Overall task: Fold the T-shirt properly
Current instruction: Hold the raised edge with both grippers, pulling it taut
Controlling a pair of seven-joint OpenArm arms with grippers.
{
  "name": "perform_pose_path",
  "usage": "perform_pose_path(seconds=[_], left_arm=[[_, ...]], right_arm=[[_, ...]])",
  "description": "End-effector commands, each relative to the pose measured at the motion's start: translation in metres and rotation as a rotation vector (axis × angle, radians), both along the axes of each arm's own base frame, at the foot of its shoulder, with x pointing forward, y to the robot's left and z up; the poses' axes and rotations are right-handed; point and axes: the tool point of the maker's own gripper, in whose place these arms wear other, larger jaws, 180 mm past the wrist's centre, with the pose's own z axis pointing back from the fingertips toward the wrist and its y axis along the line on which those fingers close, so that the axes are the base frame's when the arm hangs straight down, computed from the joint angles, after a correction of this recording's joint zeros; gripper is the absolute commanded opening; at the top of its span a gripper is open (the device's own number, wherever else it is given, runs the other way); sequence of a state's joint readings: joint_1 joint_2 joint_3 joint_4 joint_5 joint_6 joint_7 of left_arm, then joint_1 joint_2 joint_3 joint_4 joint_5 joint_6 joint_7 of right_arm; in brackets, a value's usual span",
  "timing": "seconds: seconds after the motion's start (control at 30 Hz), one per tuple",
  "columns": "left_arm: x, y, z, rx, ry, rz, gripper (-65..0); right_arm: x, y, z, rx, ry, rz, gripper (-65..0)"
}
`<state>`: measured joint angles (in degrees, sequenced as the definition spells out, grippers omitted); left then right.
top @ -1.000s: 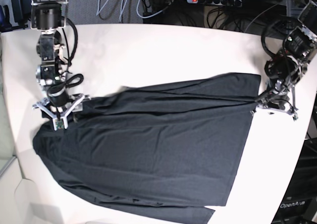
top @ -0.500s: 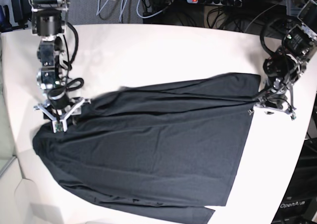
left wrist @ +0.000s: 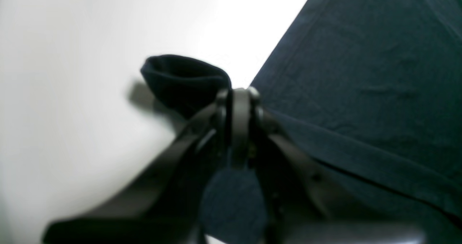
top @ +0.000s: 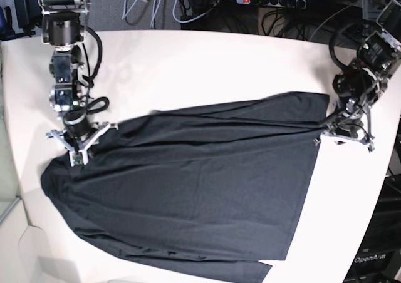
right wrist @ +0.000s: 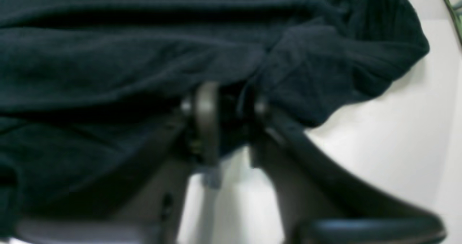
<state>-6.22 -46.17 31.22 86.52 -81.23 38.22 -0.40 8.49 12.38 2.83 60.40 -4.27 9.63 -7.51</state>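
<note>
Both arms reach down at opposite frame edges; the left gripper pinches cloth and the right gripper is closing on cloth.

The T-shirt is plain charcoal-black all over, no print, looking slightly blue-black up close. The counter under it is creamy white and unmarked. Both arms are black with silvery metal parts. Along the far edge runs a black power strip with a glowing red switch.
</note>
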Motion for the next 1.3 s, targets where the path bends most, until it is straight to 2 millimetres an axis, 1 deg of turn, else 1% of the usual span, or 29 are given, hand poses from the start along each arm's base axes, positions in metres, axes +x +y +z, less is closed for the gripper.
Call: perform_pose_path(seconds=[0.0,0.07,0.17,0.23,0.37,0.43,0.53,0.6,0.77,0.87,0.93,1.0,1.07,1.23,1.27], left_arm=[[0.011,0.008,0.019,0.036,-0.058,-0.003,-65.0],[0.011,0.008,0.019,0.036,-0.058,-0.003,-65.0],[0.011,0.008,0.019,0.036,-0.058,-0.003,-65.0],[0.011,0.005,0.020,0.031,-0.061,-0.009,-65.0],[0.014,-0.001,0.026,0.020,-0.078,-0.023,-65.0],[0.014,-0.002,0.028,0.016,-0.083,-0.024,-65.0],[0.015,-0.007,0.031,0.009,-0.091,-0.033,-65.0],[0.015,-0.008,0.031,0.007,-0.092,-0.034,-65.0],[0.015,-0.010,0.029,-0.001,-0.090,-0.035,-65.0],[0.016,-0.022,0.030,-0.026,-0.100,-0.045,-65.0],[0.016,-0.024,0.029,-0.028,-0.098,-0.049,-65.0],[0.016,-0.025,0.029,-0.031,-0.098,-0.049,-65.0],[0.017,-0.033,0.030,-0.051,-0.106,-0.054,-65.0],[0.017,-0.038,0.028,-0.063,-0.106,-0.057,-65.0],[0.017,-0.038,0.028,-0.063,-0.105,-0.058,-65.0]], right_arm=[[-0.001,-0.009,0.000,-0.028,0.026,-0.005,-61.8],[-0.001,-0.009,0.000,-0.028,0.027,-0.005,-65.0],[0.000,-0.012,0.003,-0.029,0.017,-0.011,-65.0],[0.001,-0.021,0.015,-0.032,-0.015,-0.036,-65.0],[0.000,-0.031,0.036,-0.037,-0.075,-0.068,-65.0],[0.004,-0.033,0.046,-0.041,-0.101,-0.072,-65.0],[0.006,-0.034,0.054,-0.051,-0.120,-0.068,-65.0],[0.006,-0.034,0.058,-0.053,-0.129,-0.065,-65.0],[0.005,-0.035,0.056,-0.056,-0.124,-0.065,-65.0],[0.005,-0.042,0.060,-0.070,-0.132,-0.067,-65.0],[0.006,-0.045,0.062,-0.071,-0.137,-0.074,-65.0],[0.006,-0.055,0.067,-0.073,-0.146,-0.101,-65.0],[0.004,-0.064,0.069,-0.073,-0.152,-0.126,-65.0],[0.004,-0.068,0.068,-0.072,-0.151,-0.137,-65.0],[0.006,-0.069,0.071,-0.075,-0.158,-0.137,-65.0]])
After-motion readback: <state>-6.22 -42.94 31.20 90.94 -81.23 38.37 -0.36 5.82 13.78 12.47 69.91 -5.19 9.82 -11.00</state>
